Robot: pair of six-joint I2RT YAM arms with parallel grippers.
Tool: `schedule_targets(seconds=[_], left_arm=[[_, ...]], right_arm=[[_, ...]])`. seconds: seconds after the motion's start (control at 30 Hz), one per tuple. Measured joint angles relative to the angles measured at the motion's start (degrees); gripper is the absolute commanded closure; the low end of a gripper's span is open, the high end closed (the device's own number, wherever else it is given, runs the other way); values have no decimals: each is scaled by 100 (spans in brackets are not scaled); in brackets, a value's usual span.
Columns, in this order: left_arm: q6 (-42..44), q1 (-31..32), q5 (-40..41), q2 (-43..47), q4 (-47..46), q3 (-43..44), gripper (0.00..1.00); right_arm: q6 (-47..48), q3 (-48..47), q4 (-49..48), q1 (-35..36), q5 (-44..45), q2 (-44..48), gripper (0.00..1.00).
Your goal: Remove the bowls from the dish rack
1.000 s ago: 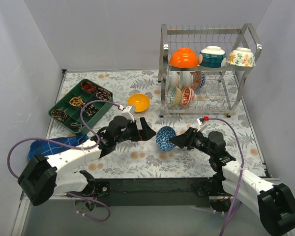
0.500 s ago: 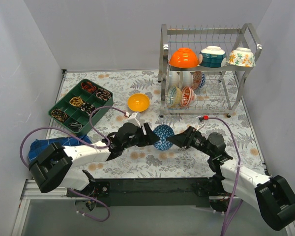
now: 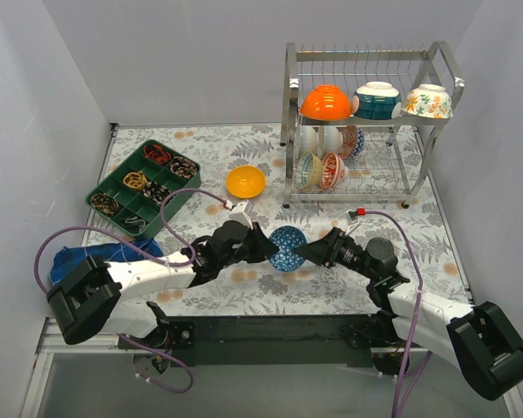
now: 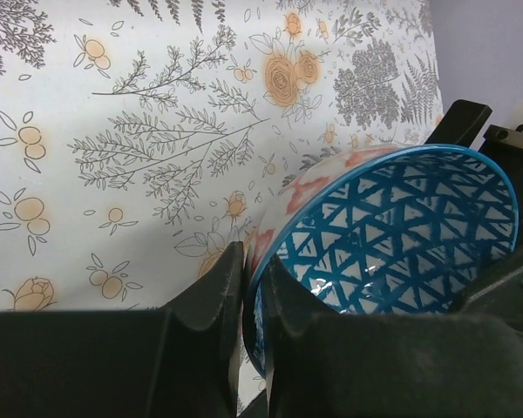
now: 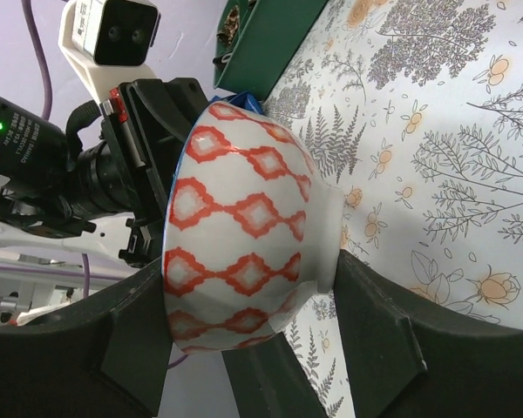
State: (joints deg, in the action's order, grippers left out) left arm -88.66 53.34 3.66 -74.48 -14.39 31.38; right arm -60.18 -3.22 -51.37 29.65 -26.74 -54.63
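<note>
A bowl (image 3: 288, 246), blue-patterned inside (image 4: 392, 235) and red-diamond outside (image 5: 244, 218), hangs tilted above the table's front centre. My left gripper (image 3: 264, 246) is shut on its rim, one finger inside and one outside (image 4: 251, 272). My right gripper (image 3: 313, 252) clamps the same bowl from the other side, between rim and foot (image 5: 253, 292). The dish rack (image 3: 439, 122) stands at the back right. Its top shelf carries orange (image 3: 325, 103), teal (image 3: 376, 100) and floral (image 3: 425, 101) bowls. Several more bowls (image 3: 329, 167) stand on edge on the lower shelf. A yellow bowl (image 3: 245, 181) sits on the table.
A green compartment tray (image 3: 122, 178) with small items lies at the left. A blue cloth (image 3: 83, 258) lies near the left front, under the left arm. Grey walls close in both sides and the back.
My left gripper has moved right to the bowl and shut on its rim. My right gripper, still holding the bowl, has shifted slightly left.
</note>
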Motion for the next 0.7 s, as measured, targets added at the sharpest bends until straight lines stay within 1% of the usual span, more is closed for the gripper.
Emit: schedule_targets(seconds=[0.03,0.07,0.13,0.17,0.23,0.27,0.33,0.47,0.6,0.7], left_arm=[[20,9,33,17,142,63,100],[31,11,52,28,227,107,100],[83,9,96,59,472,216,100],[125,-15,140,81,638,273,100],[162,-260,354,140,1043,310,100],[199,-413,433,155,1191,313,100],[289,-852,461,186,1661,313,100],[496,-1757,374,225,2214,326,100],[807,-2345,313,223,2800,540,100],[1088,-2739,164,116,3099,876,100]], right_arm=[[22,0,-2,2,-2,0,35],[46,0,-4,7,9,4,27],[131,0,66,9,63,59,20],[251,0,144,7,122,105,13],[514,-2,389,-11,232,262,9],[610,-4,492,-15,262,326,4],[896,-44,861,-15,378,496,3],[1460,-214,1672,-15,717,870,1],[1956,-402,2396,-15,1091,1222,1],[2249,-496,2813,-15,1338,1412,1]])
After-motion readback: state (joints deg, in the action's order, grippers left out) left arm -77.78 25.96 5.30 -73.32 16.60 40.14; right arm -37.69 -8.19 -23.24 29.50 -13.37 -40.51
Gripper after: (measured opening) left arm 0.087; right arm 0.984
